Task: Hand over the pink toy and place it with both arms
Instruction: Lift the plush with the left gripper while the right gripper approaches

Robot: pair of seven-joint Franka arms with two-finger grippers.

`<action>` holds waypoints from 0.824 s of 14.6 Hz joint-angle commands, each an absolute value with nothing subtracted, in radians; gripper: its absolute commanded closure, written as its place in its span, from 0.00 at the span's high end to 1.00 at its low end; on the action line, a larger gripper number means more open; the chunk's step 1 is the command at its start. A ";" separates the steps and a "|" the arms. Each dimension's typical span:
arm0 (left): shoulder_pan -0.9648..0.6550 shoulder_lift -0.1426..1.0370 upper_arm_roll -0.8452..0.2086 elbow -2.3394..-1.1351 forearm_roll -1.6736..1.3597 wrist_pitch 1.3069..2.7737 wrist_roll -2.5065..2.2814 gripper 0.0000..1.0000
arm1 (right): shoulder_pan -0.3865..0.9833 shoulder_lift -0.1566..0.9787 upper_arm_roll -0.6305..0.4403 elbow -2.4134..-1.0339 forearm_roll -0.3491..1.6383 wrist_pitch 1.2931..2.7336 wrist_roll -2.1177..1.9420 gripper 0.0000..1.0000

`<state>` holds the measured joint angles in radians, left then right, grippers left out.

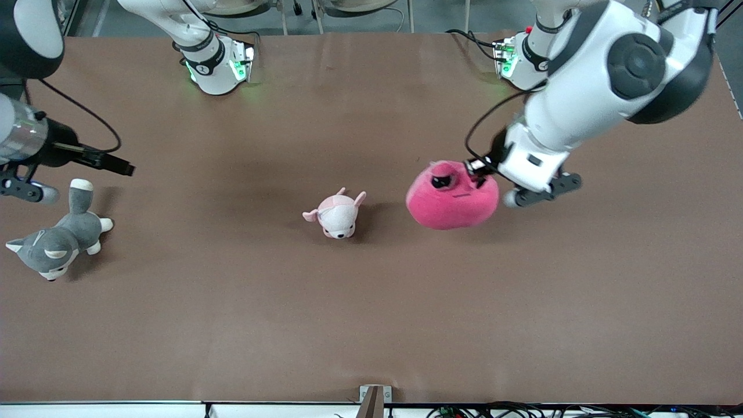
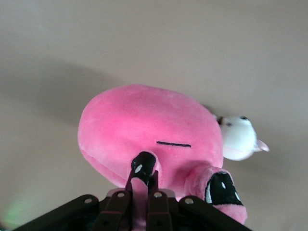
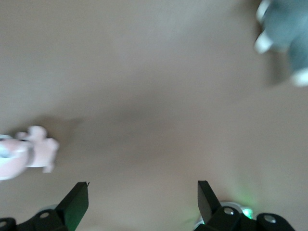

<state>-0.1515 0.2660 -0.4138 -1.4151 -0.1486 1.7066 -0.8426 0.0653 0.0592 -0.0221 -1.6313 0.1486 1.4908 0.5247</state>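
Clamped on the pink toy (image 1: 451, 197), the left gripper (image 1: 479, 172) reaches in from the left arm (image 1: 603, 81), whose base stands at about one o'clock on the table (image 1: 371, 325) in the front view; its fingers (image 2: 142, 168) are pinched together on a tuft of plush at the toy's upper edge, as the left wrist view shows. That hot-pink blob sits a little toward three o'clock from the table's middle, lifted clear of the brown surface, with one black half-lidded eye (image 2: 221, 187) bulging beside the fingers and a thin black line of a mouth (image 2: 173, 144) across its body. Just beside it, toward nine o'clock, the small pale pink-and-white plush (image 1: 336, 216) stands apart from it, its white face turned toward six o'clock. At the table's nine o'clock edge the right gripper (image 1: 125, 168) moves through the air with its fingers (image 3: 77, 204) spread wide apart and nothing between them, carried by the right arm (image 1: 29, 35), whose base stands at about eleven o'clock. Below it, a little nearer the front camera, the grey-and-white dog plush (image 1: 58, 241) lies on the table, its tail pointing toward twelve o'clock.
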 commanded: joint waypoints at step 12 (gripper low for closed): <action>-0.457 0.367 -0.403 -1.338 -0.144 2.010 -1.052 0.03 | 0.534 0.043 -0.023 -1.664 0.419 1.781 1.592 1.00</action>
<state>-0.4404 0.3543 -0.4109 -1.3731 -0.1486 2.0100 -1.0395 0.4936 0.0591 -0.0104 -1.6434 0.3970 1.7359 1.5341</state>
